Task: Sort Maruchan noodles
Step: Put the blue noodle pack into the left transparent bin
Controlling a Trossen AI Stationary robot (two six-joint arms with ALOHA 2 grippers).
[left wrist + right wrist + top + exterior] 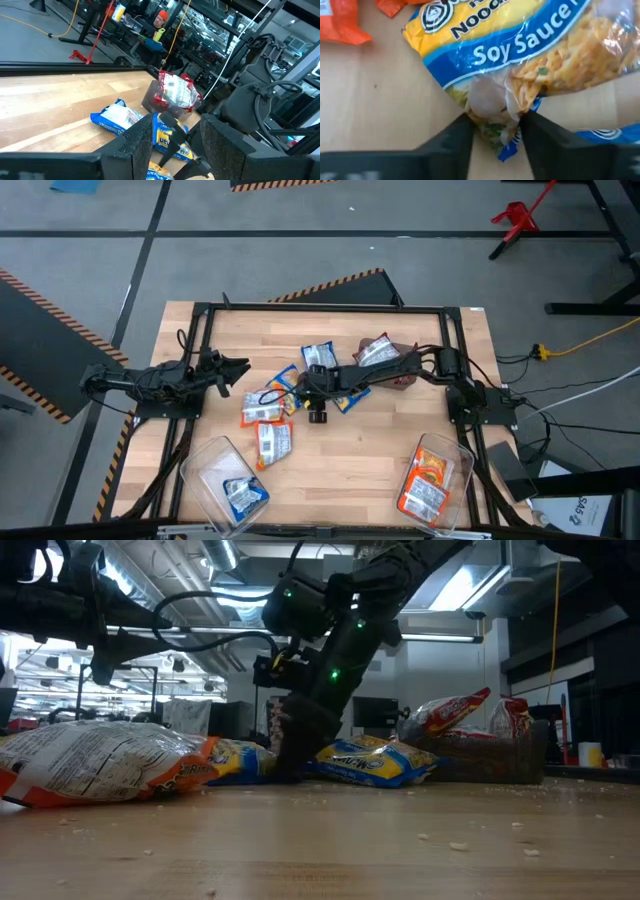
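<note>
Several noodle packets lie flat in the middle of the table: a blue one (318, 355), a red one (378, 350) propped on a small dark box, two orange ones (262, 412) (273, 442) and blue-yellow ones. My right gripper (306, 388) reaches from the table's right and points down, closing on a blue-yellow "Soy Sauce" packet (520, 45), which also shows in the high view (288, 380). My left gripper (238, 366) waits open and empty at the table's left, clear of the packets; it also shows in the left wrist view (176, 145). My right gripper is closing on the narrow crumpled end (495, 117) of the blue-yellow packet between its two fingers (457, 137). The fingers come from above, pointing down. The plastic bunches up between them. The rest of the packet lies flat on the table.
A clear bin (205, 470) at the near left holds a blue packet. A clear bin (462, 465) at the near right holds orange packets. Bare wood lies between the bins. A black frame (320, 308) runs around the table. A person shows far off in the room.
</note>
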